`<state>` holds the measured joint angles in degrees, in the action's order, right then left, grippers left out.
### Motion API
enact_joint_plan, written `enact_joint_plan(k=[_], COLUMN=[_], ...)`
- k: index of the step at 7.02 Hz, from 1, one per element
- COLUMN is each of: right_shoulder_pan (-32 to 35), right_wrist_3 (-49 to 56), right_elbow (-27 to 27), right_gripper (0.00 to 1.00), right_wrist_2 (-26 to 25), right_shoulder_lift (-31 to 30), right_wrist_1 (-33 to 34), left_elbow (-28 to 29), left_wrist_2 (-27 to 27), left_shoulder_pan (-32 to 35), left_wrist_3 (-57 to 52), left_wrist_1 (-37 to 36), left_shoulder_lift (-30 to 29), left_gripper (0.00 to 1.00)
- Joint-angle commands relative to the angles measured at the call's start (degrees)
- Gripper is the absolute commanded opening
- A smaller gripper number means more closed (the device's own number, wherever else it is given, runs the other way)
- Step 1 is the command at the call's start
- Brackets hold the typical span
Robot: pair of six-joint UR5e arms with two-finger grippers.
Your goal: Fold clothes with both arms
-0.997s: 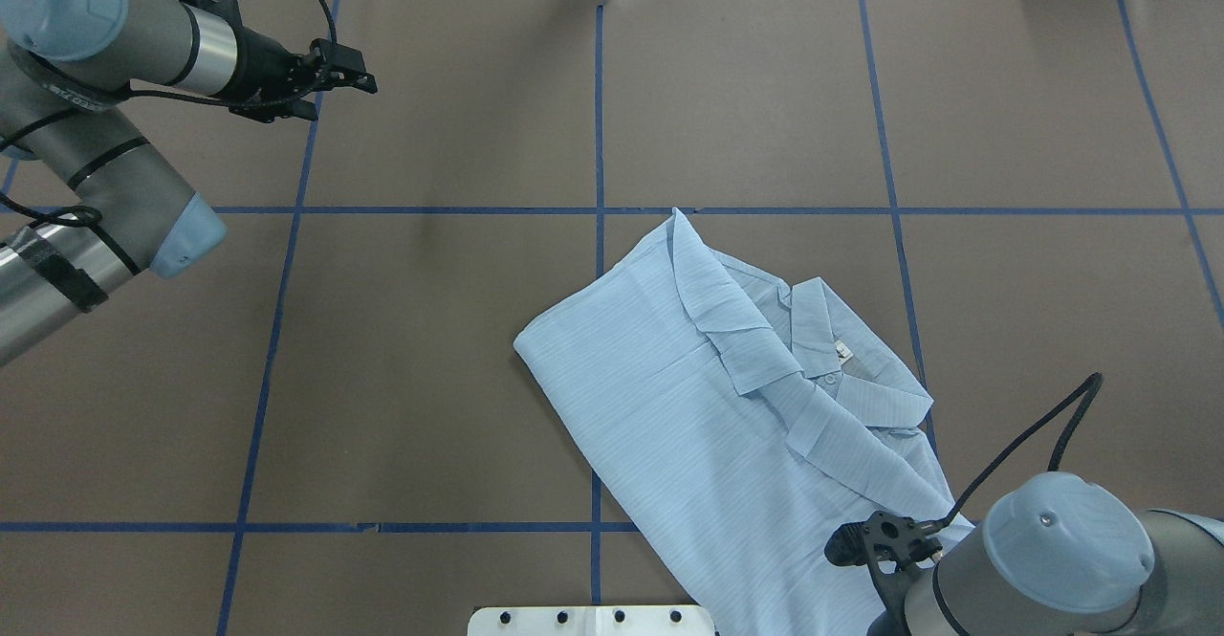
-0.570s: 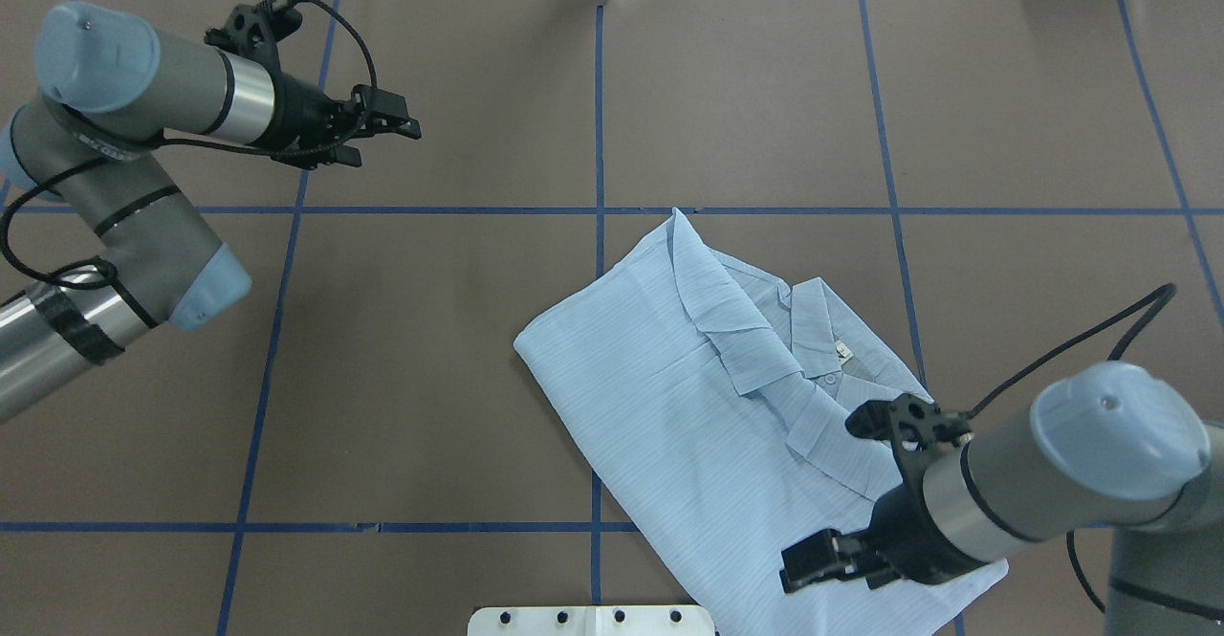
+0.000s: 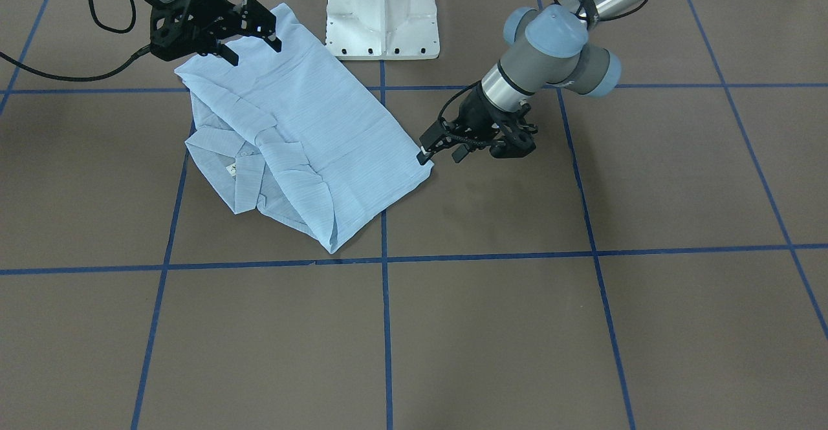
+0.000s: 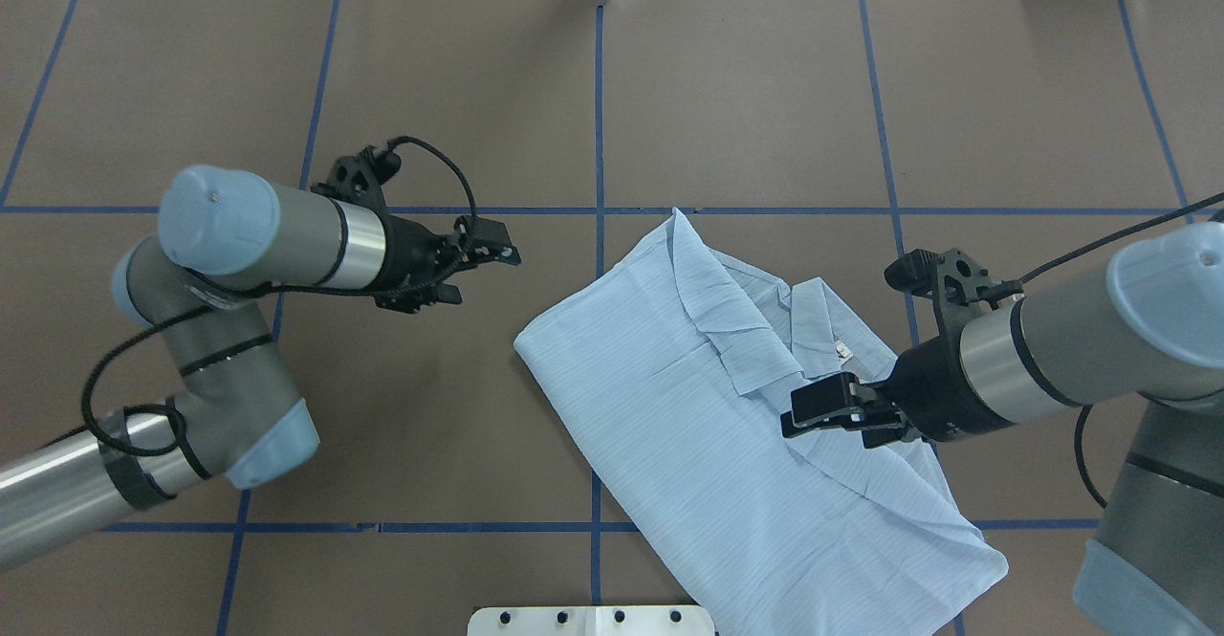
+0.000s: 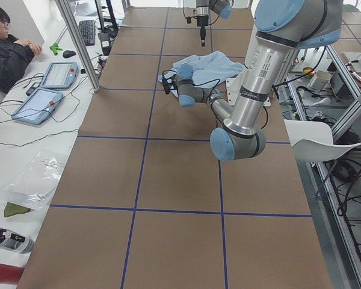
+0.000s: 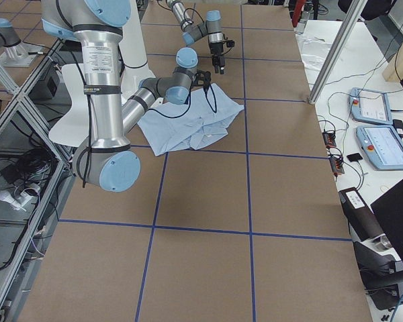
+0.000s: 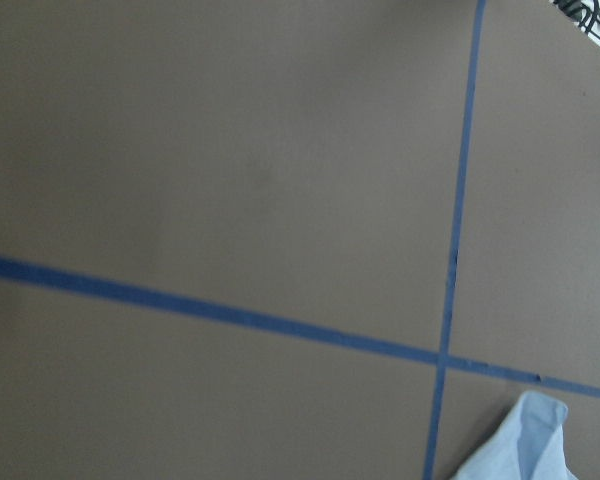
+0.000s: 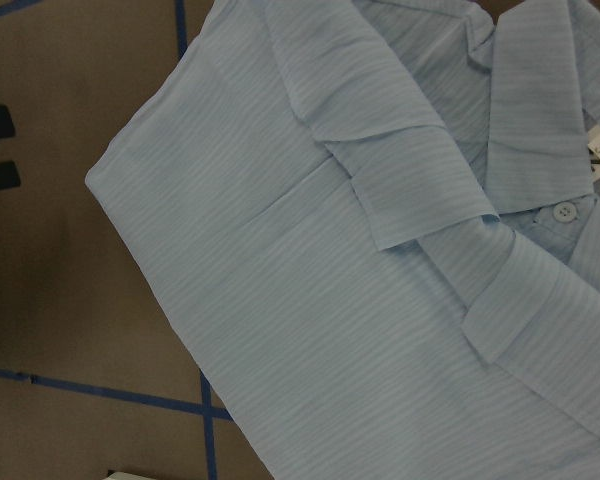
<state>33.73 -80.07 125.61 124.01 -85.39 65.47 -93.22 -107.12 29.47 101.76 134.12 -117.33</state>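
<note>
The folded shirt (image 4: 660,416) is laid flat on the table (image 4: 430,91), near the robot's base and right of centre. The left gripper (image 3: 441,156) is held just beside the shirt's left corner, fingers spread and empty. The right gripper (image 3: 255,52) is poised over the shirt's right part, fingers released.

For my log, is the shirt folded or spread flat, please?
Folded: the shirt lies as a compact oblong, sleeves folded inward over the body.
</note>
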Motion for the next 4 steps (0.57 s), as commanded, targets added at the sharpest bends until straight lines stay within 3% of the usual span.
enact_joint_plan(k=[1, 4], right_shoulder_pan=[1.2, 1.3], right_wrist_3=[0.0, 0.0], right_elbow=[-0.7, -1.1], right_gripper=[1.00, 1.00], right_wrist_2=[-0.3, -0.3], right_shoulder_lift=[0.8, 0.8], right_wrist_1=[0.0, 0.0], left_elbow=[0.1, 0.6], left_wrist_2=[3.3, 3.8], left_shoulder_pan=[-3.2, -4.2], left_wrist_3=[1.0, 1.0], left_wrist_1=[-6.8, -8.9], left_shoulder_lift=[-2.3, -2.4], left_gripper=[0.86, 0.81])
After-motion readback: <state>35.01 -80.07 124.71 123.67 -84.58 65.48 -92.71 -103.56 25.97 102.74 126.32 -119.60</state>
